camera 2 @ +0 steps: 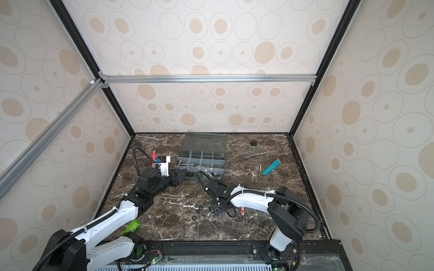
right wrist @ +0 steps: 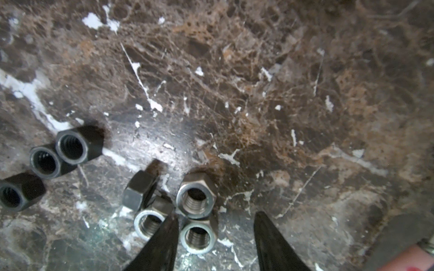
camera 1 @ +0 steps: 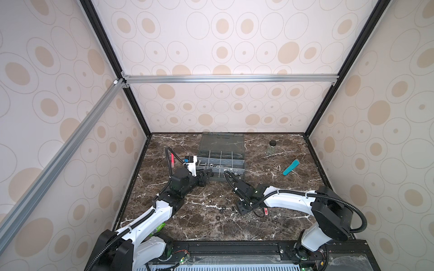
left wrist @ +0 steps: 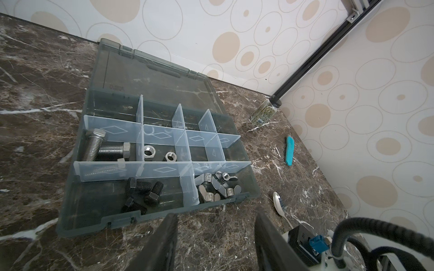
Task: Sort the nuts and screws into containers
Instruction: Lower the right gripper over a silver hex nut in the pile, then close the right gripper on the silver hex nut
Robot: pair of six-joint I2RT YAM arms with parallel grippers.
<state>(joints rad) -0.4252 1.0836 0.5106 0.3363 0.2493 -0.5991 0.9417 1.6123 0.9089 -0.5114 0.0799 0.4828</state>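
Finds three silver nuts point(right wrist: 196, 199) bunched and touching on the marble table point(right wrist: 281, 93), apart from the containers point(left wrist: 162, 169), under the right gripper point(right wrist: 216, 215), jaws apart and empty. Risks pinching two at once or flicking a neighbour away, with one finger point(right wrist: 162, 239) across the cluster. Has the left gripper point(left wrist: 216, 213) parted, empty, beside the organizer box point(left wrist: 77, 218), near enough to snag its rim.

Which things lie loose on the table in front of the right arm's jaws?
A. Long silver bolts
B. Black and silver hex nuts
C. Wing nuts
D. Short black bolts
B: the right wrist view shows black nuts and silver nuts lying loose on the table.
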